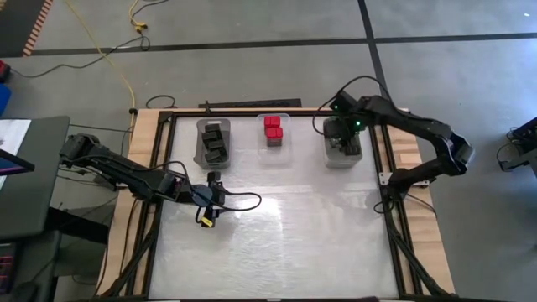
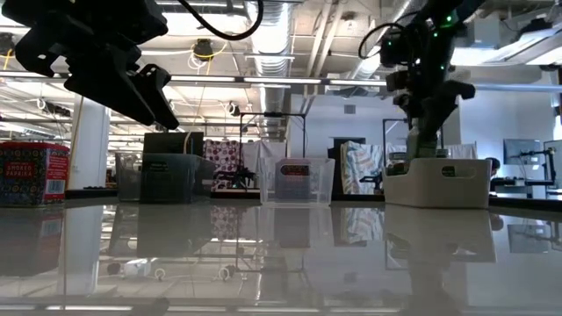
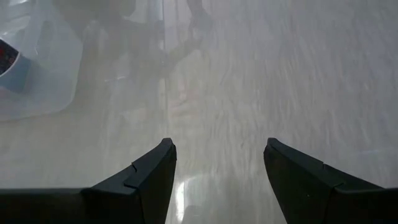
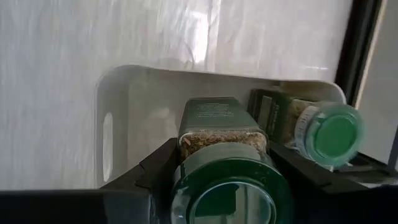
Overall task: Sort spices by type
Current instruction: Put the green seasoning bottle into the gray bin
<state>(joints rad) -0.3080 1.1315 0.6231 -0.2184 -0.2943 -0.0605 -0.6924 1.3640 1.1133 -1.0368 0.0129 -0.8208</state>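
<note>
Three bins stand along the table's far side. The left bin (image 1: pixel 214 143) holds black boxes, the middle bin (image 1: pixel 273 134) holds red boxes (image 1: pixel 273 126), and the white right bin (image 1: pixel 342 153) holds green-lidded jars. My right gripper (image 4: pixel 217 155) hangs over that right bin, shut on a green-lidded jar (image 4: pixel 222 186). Another jar (image 4: pixel 333 134) stands in the bin. My left gripper (image 3: pixel 217 162) stands open over bare table near the left bin (image 1: pixel 210 201), with nothing between its fingers. A red spice tin (image 2: pixel 33 174) shows at the left of the low view. My right gripper pinches the jar's glass body just under its green lid (image 4: pixel 186 149) between its two fingers. The fingers point steeply down from above, and the lid faces up toward the wrist. The jar hangs upright with its lower end (image 4: pixel 214 115) inside the bin's walls. Whether it touches the bin's floor is hidden.
A black frame rail (image 1: pixel 394 210) runs around the tabletop. The shiny near half of the table (image 1: pixel 277 243) is bare. A cable loops beside my left gripper (image 1: pixel 243 201). The right bin's wall (image 4: pixel 143 99) has a handle slot (image 4: pixel 107 140).
</note>
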